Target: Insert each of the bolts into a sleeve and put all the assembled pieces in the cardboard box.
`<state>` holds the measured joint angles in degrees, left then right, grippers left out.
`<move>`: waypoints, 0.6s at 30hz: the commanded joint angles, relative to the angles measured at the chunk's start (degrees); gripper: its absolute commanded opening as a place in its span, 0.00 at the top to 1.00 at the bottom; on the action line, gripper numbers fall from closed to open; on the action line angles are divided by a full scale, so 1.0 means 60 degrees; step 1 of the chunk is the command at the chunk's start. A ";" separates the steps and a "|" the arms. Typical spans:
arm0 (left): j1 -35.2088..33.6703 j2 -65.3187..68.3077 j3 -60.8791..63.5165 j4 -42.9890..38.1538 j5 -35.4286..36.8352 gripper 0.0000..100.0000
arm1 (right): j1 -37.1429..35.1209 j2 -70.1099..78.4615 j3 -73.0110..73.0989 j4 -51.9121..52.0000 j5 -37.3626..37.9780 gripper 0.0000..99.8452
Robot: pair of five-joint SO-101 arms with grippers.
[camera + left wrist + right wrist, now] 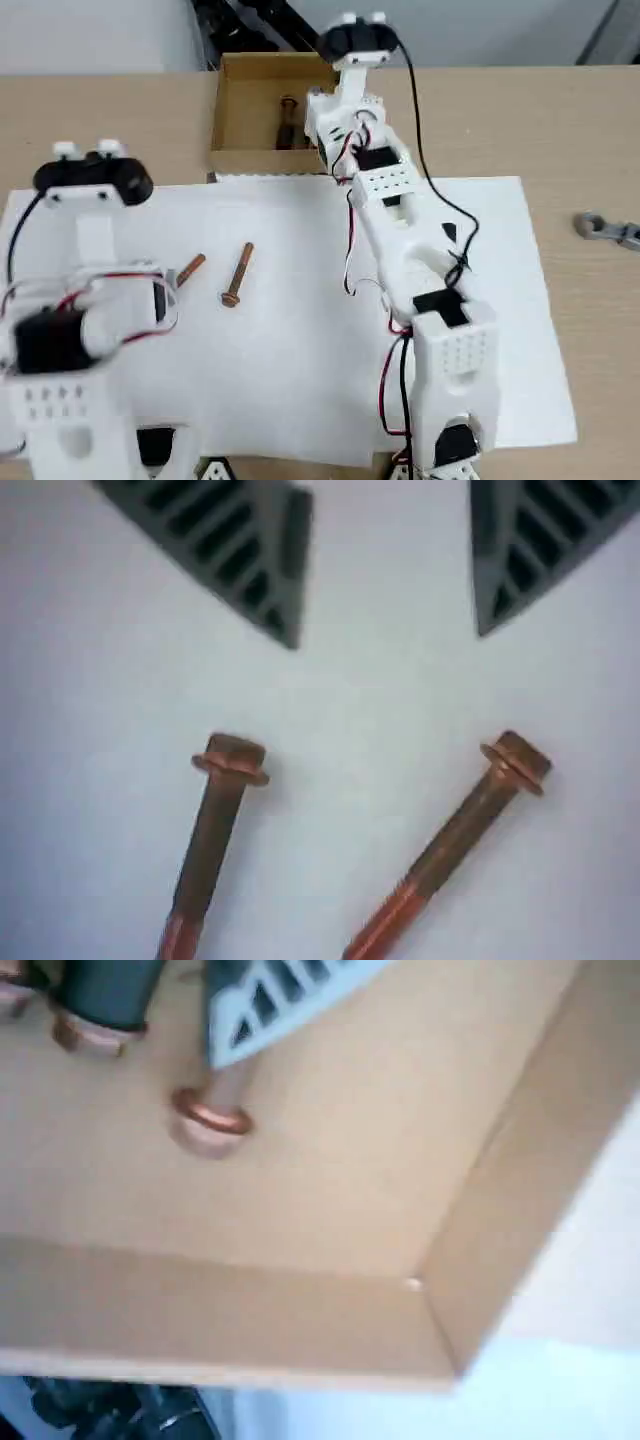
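Two bare copper bolts [190, 268] [237, 274] lie side by side on the white sheet [300, 360]. My left gripper [385, 635] hovers open just above them, near the heads of the bolts [215, 830] [460, 840], touching neither. The cardboard box [240, 150] stands at the back of the table. Inside it lies a dark sleeve with a bolt in it [287, 120]. My right gripper [314, 118] is stretched out over the box's right side. In the right wrist view a dark sleeve [105, 990] and a copper bolt head [210, 1115] sit close under that gripper.
A small metal tool [605, 228] lies on the bare wood at the far right. The right arm [410, 240] runs diagonally across the sheet's right half. The box's inner wall and corner [440, 1290] are close to the right gripper.
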<state>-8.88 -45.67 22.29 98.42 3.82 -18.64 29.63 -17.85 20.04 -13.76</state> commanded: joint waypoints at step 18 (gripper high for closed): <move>-0.0044 0.7604 -0.2337 0.0000 -0.2549 0.85 | 0.0125 -0.5912 -0.0440 0.6864 -0.0044 0.85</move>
<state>-8.88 -4.88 11.12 98.95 -8.48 -18.64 -0.88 -17.85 57.05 -13.85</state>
